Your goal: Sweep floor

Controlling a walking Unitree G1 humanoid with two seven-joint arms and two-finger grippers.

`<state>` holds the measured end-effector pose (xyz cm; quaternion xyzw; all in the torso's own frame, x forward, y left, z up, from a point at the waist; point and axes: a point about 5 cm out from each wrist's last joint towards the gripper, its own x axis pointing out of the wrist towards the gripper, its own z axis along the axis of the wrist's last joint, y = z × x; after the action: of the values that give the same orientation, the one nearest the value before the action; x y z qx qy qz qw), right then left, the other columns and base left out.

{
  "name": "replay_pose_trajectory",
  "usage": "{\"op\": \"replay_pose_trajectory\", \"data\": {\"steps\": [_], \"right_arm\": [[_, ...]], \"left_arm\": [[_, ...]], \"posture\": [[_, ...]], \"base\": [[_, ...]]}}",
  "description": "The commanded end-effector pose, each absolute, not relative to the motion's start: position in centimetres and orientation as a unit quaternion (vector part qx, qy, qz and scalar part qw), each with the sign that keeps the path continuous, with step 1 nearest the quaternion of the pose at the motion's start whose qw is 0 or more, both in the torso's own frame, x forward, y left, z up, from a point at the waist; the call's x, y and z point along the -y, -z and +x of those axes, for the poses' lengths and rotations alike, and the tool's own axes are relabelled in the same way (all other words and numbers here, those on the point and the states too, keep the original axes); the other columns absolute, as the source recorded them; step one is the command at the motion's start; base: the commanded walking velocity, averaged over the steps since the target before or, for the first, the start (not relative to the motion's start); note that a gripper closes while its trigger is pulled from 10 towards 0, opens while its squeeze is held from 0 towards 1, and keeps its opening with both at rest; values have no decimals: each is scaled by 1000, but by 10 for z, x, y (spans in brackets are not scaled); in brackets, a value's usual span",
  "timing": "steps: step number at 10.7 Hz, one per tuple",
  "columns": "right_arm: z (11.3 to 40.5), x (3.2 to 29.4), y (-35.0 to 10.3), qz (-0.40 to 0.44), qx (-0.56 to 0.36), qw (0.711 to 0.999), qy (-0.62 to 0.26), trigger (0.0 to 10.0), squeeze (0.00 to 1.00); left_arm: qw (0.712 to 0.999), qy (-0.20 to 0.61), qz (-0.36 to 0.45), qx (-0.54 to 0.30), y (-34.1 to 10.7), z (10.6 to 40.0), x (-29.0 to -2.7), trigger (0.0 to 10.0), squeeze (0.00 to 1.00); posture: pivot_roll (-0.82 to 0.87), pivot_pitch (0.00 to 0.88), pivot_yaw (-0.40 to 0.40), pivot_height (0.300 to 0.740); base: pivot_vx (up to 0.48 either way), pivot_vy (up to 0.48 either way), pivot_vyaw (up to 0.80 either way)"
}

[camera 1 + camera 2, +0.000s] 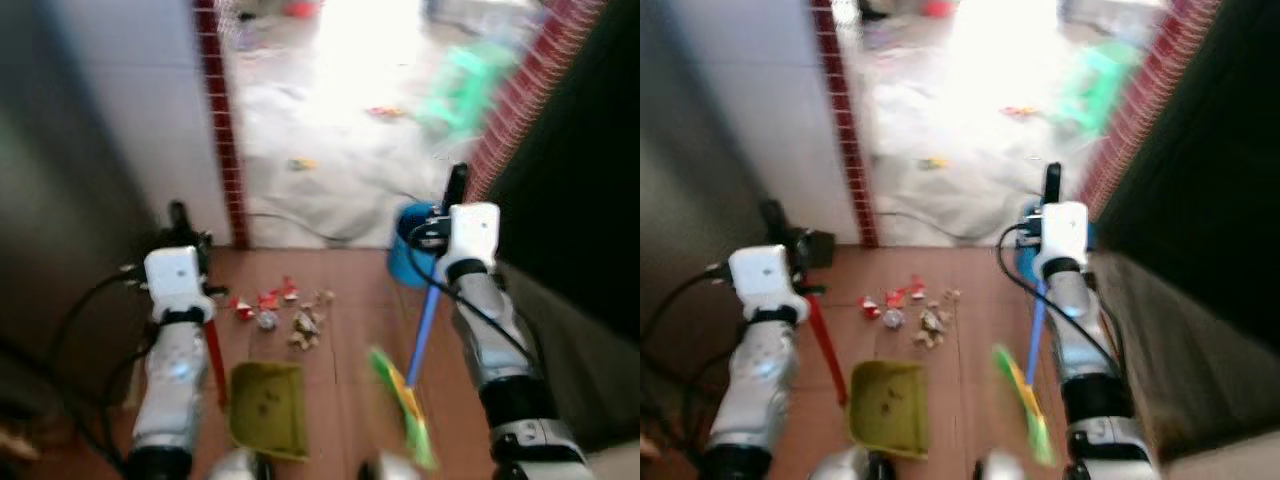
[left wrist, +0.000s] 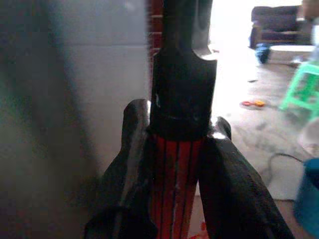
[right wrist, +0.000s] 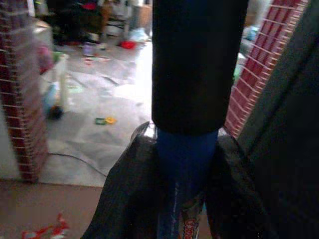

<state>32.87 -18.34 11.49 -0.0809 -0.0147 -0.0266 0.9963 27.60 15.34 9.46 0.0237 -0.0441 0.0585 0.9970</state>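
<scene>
With the left gripper [image 2: 174,164] clenched on the dustpan [image 1: 268,408] handle and the right gripper [image 3: 182,174] clenched on the broom [image 1: 412,385], the scraps [image 1: 285,310] lay just beyond the dustpan, so a hard stroke might scatter them.

Plastic tools over matt terracotta floor tiles [image 1: 350,300]

The olive-green plastic dustpan [image 1: 268,408] looked dull and speckled; its red ribbed handle [image 2: 174,189] and the broom's blue smooth shaft [image 3: 185,164] were glossy, black caps matt. Red brick pillar [image 1: 222,120] looked rough.
</scene>
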Motion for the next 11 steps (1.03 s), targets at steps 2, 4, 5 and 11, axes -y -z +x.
{"op": "replay_pose_trajectory", "data": {"steps": [2,4,5,11], "right_arm": [[331,183,-122,-88,32,995,30,10000,0],[332,181,-122,-87,32,995,30,10000,0],[332,180,-122,-87,33,995,30,10000,0],[332,181,-124,-86,43,995,33,10000,0]], "left_arm": [[995,-57,20,78,-107,278,-150,10000,0],[995,-50,25,85,-112,277,-152,10000,0],[995,-52,26,87,-112,277,-153,10000,0],[994,-40,32,94,-118,280,-152,10000,0]], "posture": [[-67,0,-28,740],[-60,0,-22,740],[-59,0,-20,740],[-63,0,1,740]], "base": [[0,0,0],[0,0,0],[0,0,0],[389,0,0]]}}
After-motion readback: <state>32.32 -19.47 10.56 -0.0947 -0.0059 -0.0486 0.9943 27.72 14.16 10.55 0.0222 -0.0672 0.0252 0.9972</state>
